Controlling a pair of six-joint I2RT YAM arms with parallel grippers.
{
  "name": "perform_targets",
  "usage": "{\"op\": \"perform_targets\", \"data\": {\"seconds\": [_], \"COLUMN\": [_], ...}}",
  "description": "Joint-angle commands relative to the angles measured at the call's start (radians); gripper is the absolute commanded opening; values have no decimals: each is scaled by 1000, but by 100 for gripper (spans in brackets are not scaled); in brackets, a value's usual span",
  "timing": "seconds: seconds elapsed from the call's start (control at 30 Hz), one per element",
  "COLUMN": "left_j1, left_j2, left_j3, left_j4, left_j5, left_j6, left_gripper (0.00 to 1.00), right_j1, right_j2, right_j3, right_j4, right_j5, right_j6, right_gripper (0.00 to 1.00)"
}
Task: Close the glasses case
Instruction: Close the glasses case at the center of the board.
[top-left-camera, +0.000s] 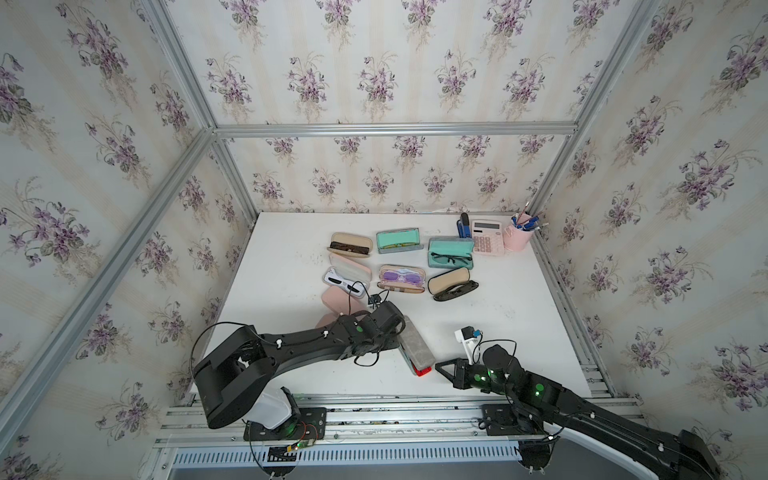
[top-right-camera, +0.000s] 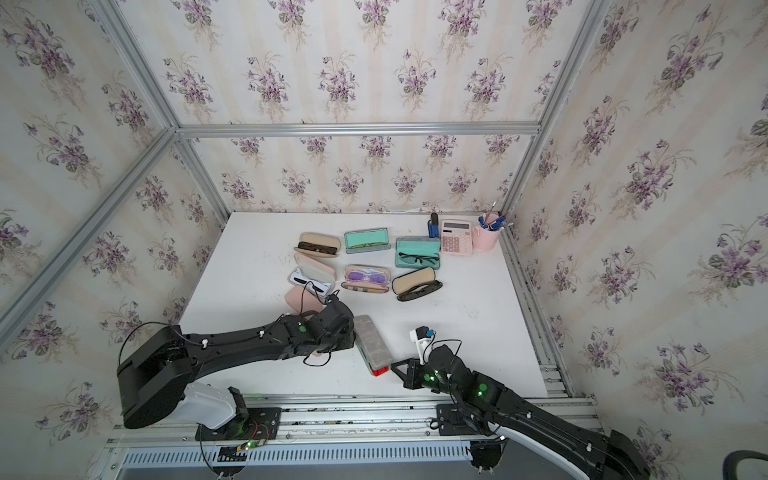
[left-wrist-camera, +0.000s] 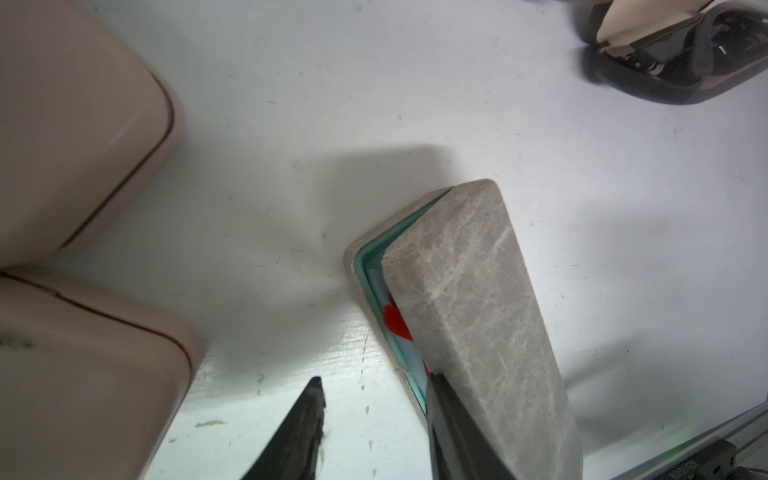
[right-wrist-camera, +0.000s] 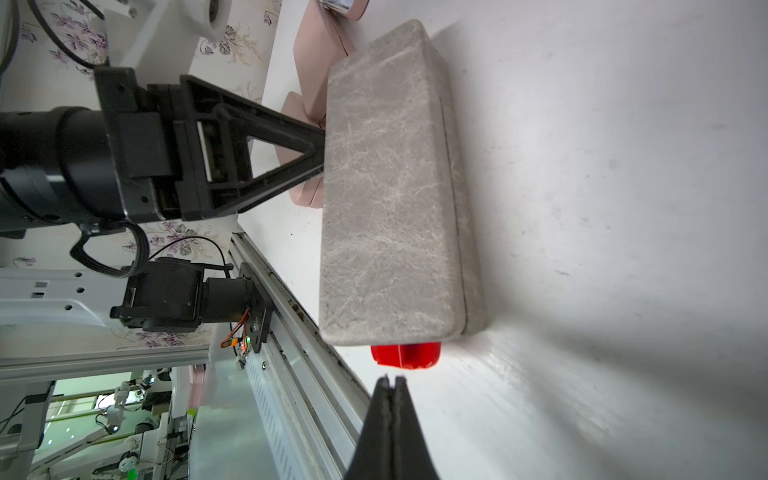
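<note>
The grey marbled glasses case lies near the table's front, its lid lowered almost onto the teal-lined base. A narrow gap stays along one long side. Red glasses stick out of its near end. My left gripper is open at the case's left side: one finger rests against the lid's edge, the other is over bare table. My right gripper is shut and empty, its tip a short way from the red end.
Two closed pink cases lie just left of the left gripper. Several open cases with glasses fill the table's back half. A calculator, a pink pen cup and a stapler stand at the back right. The metal rail runs along the front.
</note>
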Motion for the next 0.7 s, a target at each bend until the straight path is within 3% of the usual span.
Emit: {"op": "perform_targets", "data": {"seconds": [0.0, 0.4, 0.67], "left_j1": [0, -3, -5], "left_j2": [0, 8, -7], "left_j3": [9, 24, 29], "left_j4": [2, 2, -7], "left_j5": [-1, 3, 6], "left_j6": [7, 8, 13], "left_gripper": [44, 44, 44], "right_j1": [41, 105, 110], "right_j2": [42, 88, 339], "right_j3": [-24, -20, 4], "right_j4": [-4, -5, 203], "right_j5": [0, 50, 25], "right_j6": [36, 51, 34], "right_gripper": [0, 0, 0]}}
